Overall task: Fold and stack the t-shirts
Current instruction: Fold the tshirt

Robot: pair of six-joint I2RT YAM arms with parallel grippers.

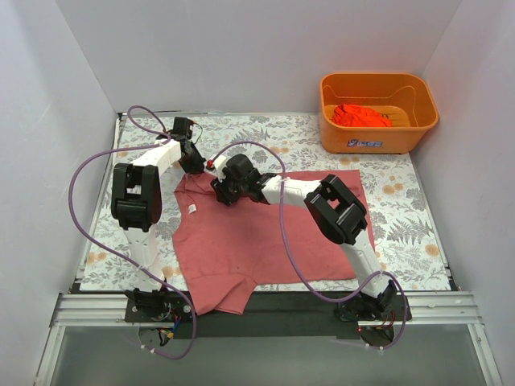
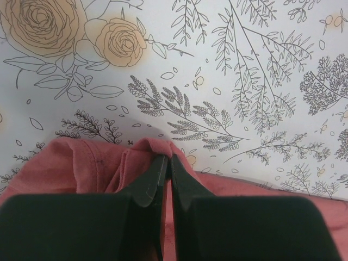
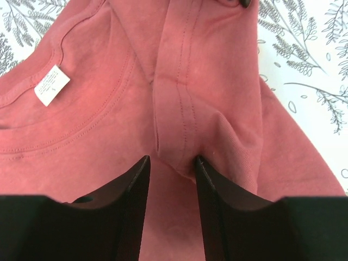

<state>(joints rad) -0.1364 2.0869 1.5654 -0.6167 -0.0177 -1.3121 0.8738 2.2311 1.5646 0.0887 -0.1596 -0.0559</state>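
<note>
Pinching the pink-red t-shirt [image 1: 265,233] edge, the left tool [image 2: 167,163] sits at ten o'clock; the right tool [image 3: 171,168] seemingly straddles a fold.

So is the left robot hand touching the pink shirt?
Touching. In the left wrist view, the left gripper has its fingers shut together with a ridge of the pink shirt bunched up at their tips.

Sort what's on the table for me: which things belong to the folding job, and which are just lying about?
Job:
- pink-red t-shirt, spread on the table, pinched by the left gripper; right gripper straddles a fold
- orange-red t-shirt, crumpled in the basket

Lying about:
- orange plastic basket
- floral tablecloth
</note>
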